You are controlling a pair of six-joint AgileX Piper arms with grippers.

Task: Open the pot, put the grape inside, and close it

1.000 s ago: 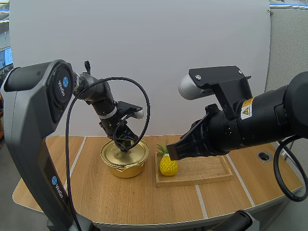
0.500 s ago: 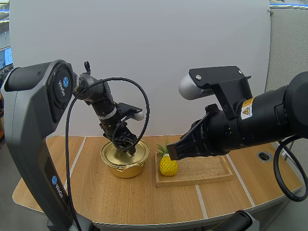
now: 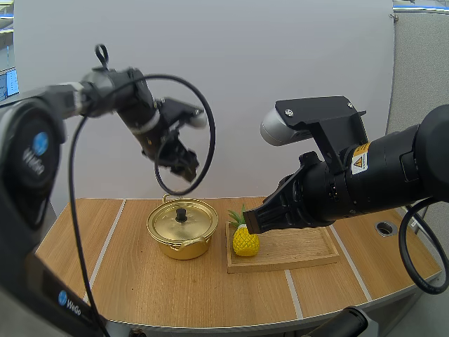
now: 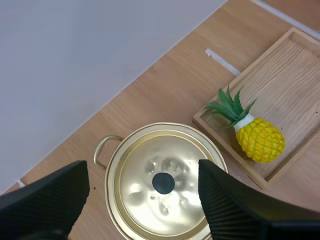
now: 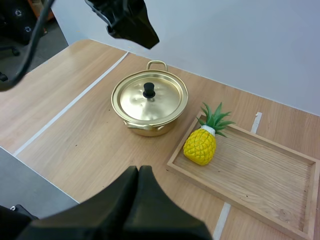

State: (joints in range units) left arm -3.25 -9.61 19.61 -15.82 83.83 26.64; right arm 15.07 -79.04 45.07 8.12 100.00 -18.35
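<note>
Left gripper hangs open, its 2 fingers spread, directly above the pot. The lid is on, with the knob straight below. Right gripper is closed and empty. The fruit, seemingly a pineapple rather than a grape, sits on the tray.

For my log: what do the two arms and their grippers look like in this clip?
The left arm has a grey shell with round blue WeGo badges; its outer links are black. The right arm is black with a yellow warning label. The left gripper and right gripper are black; the left's fingers show ribbed inner faces.
</note>
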